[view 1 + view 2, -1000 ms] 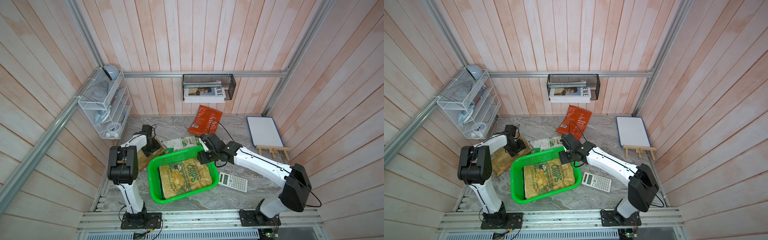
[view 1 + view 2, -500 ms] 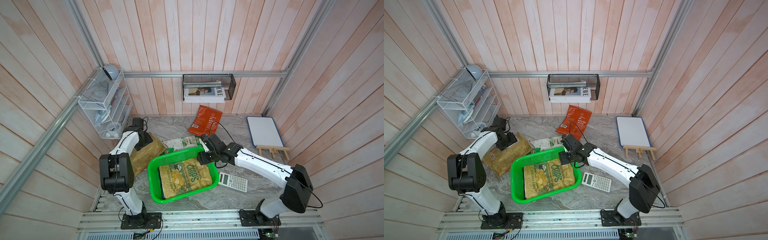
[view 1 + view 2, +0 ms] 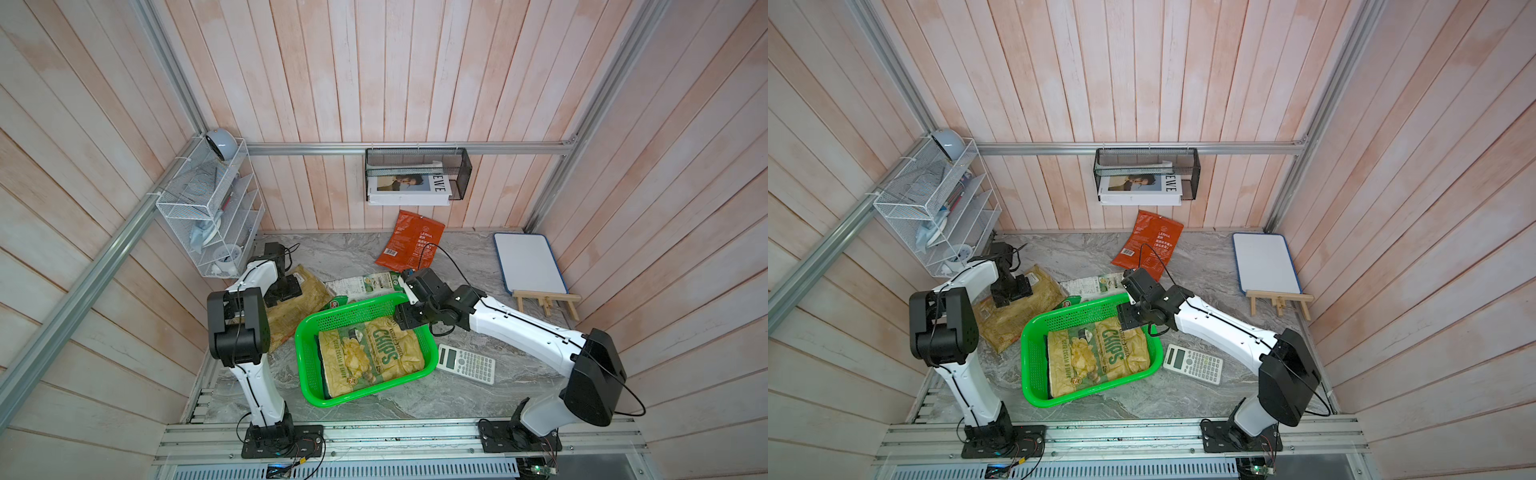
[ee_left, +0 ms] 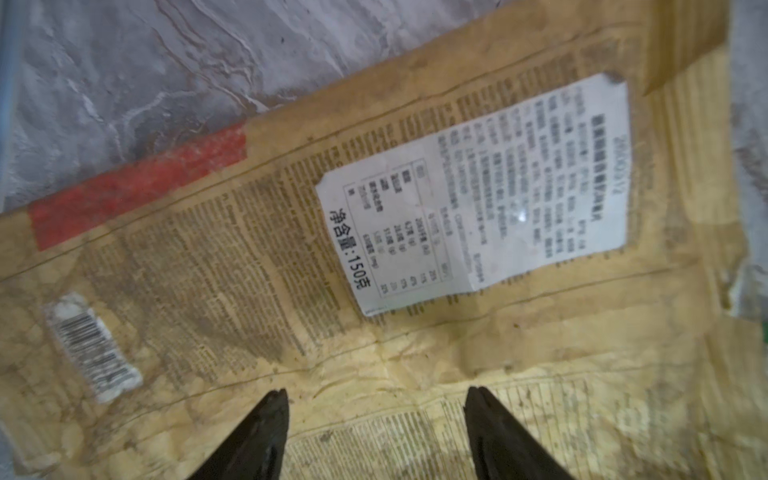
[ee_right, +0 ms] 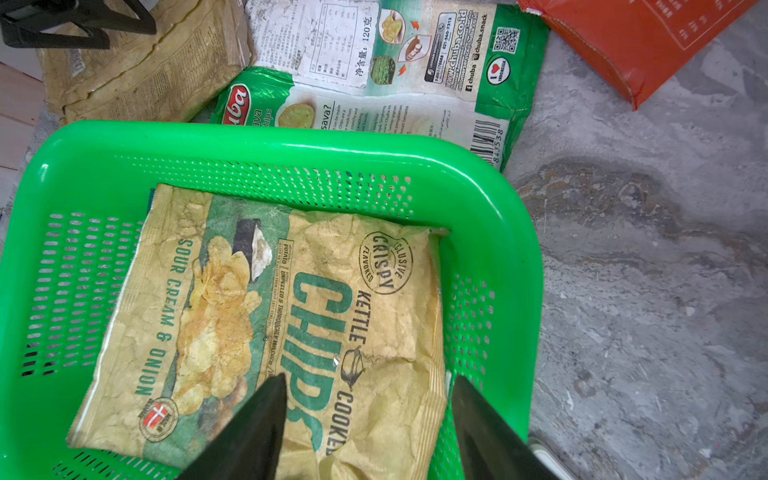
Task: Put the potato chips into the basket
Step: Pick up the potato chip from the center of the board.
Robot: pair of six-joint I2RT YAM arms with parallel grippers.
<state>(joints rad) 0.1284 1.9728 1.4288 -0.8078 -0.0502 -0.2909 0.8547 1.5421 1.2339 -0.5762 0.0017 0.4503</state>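
- Four bags sighted plainly, plus a dark bag edge (image 3: 322,370) poking out under one of them.
- Found tan "CHIPS" bag (image 3: 370,357) face up inside the green basket (image 3: 302,365), lying as it did a second ago.
- Found right gripper (image 5: 369,377) spread, hovering over that bag at the basket's far right corner, pinching nothing; barely shifted from the earlier frames.
- Found left gripper (image 4: 377,391) spread close above the mustard-brown bag (image 3: 291,320), label side up on the bench (image 3: 332,253) left of the basket; contact not clear.
- Compared with earlier: a second ago over the bag's basket-side end, half a second ago drawn back toward the white wire rack (image 3: 208,224), now still over the bag's rack-side part.
- Logged white-and-green Chuba bag (image 3: 361,284) on the bench against the basket's far rim, orange-red bag (image 3: 409,245) farther back; both unmoved.
- Logged calculator (image 3: 467,365) right of the basket, unmoved.
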